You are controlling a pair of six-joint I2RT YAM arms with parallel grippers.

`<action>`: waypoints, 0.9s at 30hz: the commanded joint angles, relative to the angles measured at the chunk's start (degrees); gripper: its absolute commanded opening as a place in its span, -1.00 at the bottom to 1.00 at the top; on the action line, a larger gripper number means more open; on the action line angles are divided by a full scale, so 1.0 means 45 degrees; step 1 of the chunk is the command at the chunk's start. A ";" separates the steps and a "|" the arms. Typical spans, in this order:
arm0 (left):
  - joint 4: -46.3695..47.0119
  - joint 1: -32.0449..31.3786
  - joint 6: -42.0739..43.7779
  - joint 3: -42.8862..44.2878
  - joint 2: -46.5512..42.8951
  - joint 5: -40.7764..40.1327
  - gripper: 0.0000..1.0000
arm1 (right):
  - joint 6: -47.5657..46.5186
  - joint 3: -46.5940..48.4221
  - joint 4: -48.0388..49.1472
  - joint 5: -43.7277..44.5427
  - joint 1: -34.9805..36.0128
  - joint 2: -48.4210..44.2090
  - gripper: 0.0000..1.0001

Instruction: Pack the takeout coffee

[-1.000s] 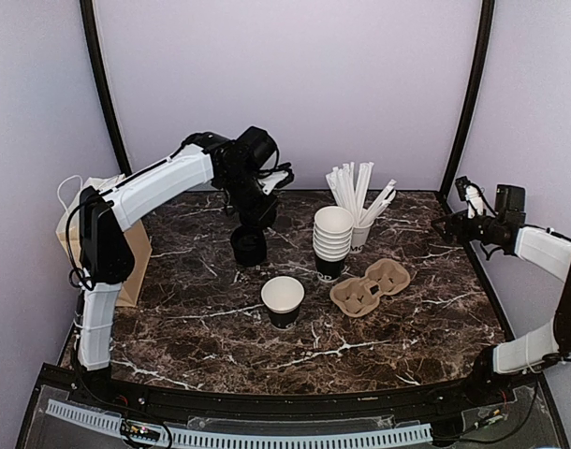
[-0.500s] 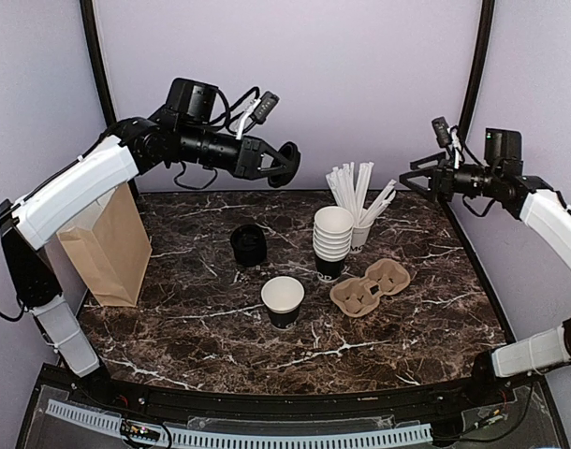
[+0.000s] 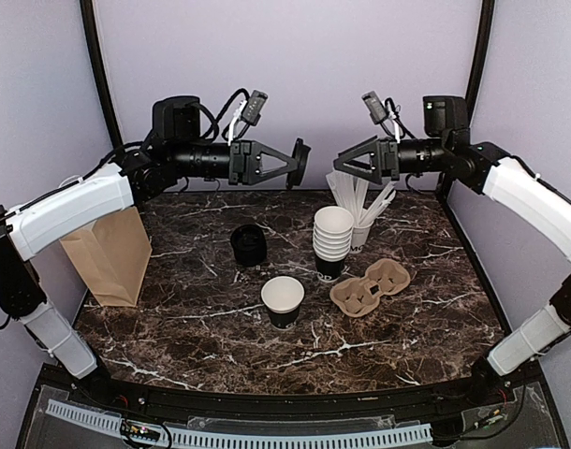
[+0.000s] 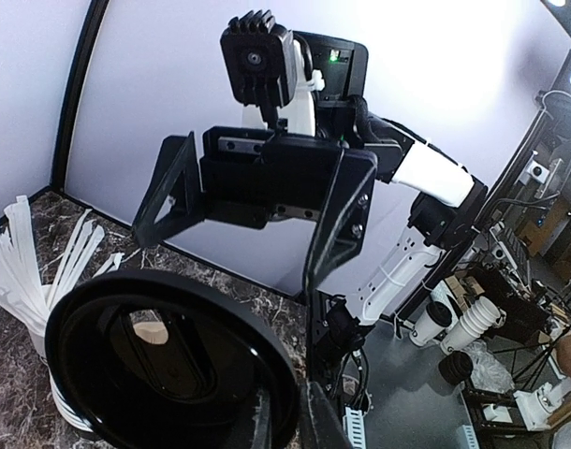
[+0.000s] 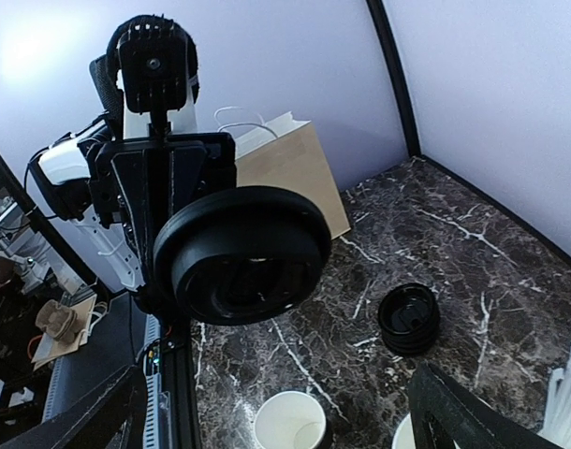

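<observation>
Wide marble worktop (image 3: 398,327) below, brown paper bag (image 3: 112,257) standing at its left edge. Both arms were raised high at the back, facing each other: left hand (image 3: 295,164) pinching a round black lid (image 5: 241,254), right hand (image 3: 342,166) spread wide. A stack of black lids sat on the worktop, left of the stack of cups (image 3: 332,238), behind the open cup (image 3: 283,299), well apart from both hands

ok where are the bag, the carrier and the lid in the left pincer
bag (image 3: 112,257), top view, front face
carrier (image 3: 370,287), top view, ridge between wells
lid (image 5: 241,254), right wrist view, centre of its face
</observation>
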 commanded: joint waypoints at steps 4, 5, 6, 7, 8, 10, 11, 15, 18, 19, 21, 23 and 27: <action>0.2639 -0.0060 -0.1164 -0.1059 -0.1128 0.0274 -0.72 | 0.1734 0.0872 0.0662 -0.0106 0.1159 0.0699 0.97; 0.2661 -0.0060 -0.1198 -0.1086 -0.1163 0.0235 -0.72 | 0.2042 0.0873 0.0906 -0.0191 0.1190 0.0749 0.97; 0.2697 -0.0060 -0.1210 -0.1107 -0.1159 0.0176 -0.72 | 0.2315 0.0883 0.1098 -0.0323 0.1209 0.0799 0.97; 0.2719 -0.0060 -0.1233 -0.1130 -0.1161 0.0171 -0.72 | 0.2520 0.0891 0.1261 -0.0388 0.1233 0.0851 0.97; 0.2809 -0.0060 -0.1257 -0.1166 -0.1158 0.0173 -0.72 | 0.2677 0.0907 0.1382 -0.0433 0.1270 0.0897 0.97; 0.3072 -0.0055 -0.1385 -0.1271 -0.1131 0.0217 -0.72 | 0.2932 0.0935 0.1642 -0.0509 0.1325 0.0993 0.97; 0.3170 -0.0054 -0.1487 -0.1300 -0.1135 0.0230 -0.72 | 0.3097 0.0949 0.1803 -0.0565 0.1338 0.1046 0.97; 0.3711 -0.0060 -0.1750 -0.1524 -0.1121 0.0198 -0.72 | 0.3549 0.1259 0.2235 -0.0725 0.1433 0.1386 0.97; 0.3941 -0.0060 -0.1818 -0.1606 -0.1104 0.0056 -0.72 | 0.3726 0.1587 0.2359 -0.0830 0.1583 0.1634 0.97; 0.3937 -0.0060 -0.1823 -0.1604 -0.1091 -0.0011 -0.73 | 0.3770 0.1658 0.2415 -0.0837 0.1653 0.1695 0.97; 0.3921 -0.0060 -0.1819 -0.1602 -0.1076 -0.0063 -0.73 | 0.3777 0.1827 0.2426 -0.0754 0.1813 0.1813 0.97; 0.3955 -0.0075 -0.1841 -0.1635 -0.1055 -0.0038 -0.74 | 0.3682 0.2024 0.2226 -0.0569 0.1955 0.1949 0.97; 0.4094 -0.0092 -0.1882 -0.1734 -0.1119 -0.0049 -0.74 | 0.3772 0.2155 0.2231 -0.0402 0.1990 0.2131 0.97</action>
